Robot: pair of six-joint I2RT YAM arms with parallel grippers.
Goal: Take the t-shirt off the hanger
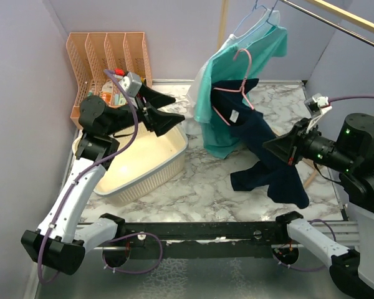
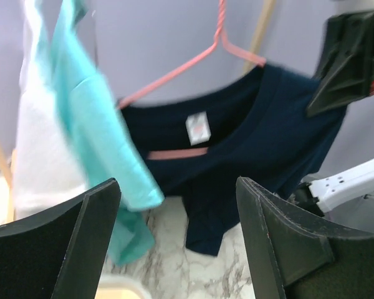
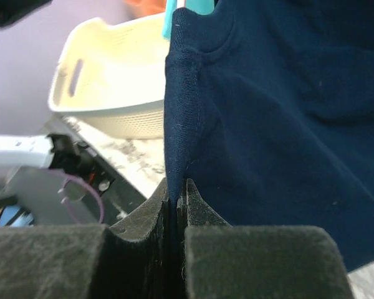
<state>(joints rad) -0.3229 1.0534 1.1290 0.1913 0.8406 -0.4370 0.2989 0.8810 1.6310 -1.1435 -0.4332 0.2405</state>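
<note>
Our right gripper (image 3: pixel 176 193) is clamped on a fold of the navy t-shirt (image 1: pixel 252 131), which droops below the pink hanger (image 2: pixel 174 153), collar hooked over it. Our left gripper (image 1: pixel 177 107) stands open, left of the hanger. The cloth looks soft and light, best pinched near the collar.

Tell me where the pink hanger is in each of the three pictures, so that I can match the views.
Top external: the pink hanger is in the upper middle, a little right of centre, with its frame inside the neck of the dark shirt.
Left wrist: upper centre, hook at the top edge.
Right wrist: not in it.
Shared landmark: the navy t-shirt shows in all three views.
</note>
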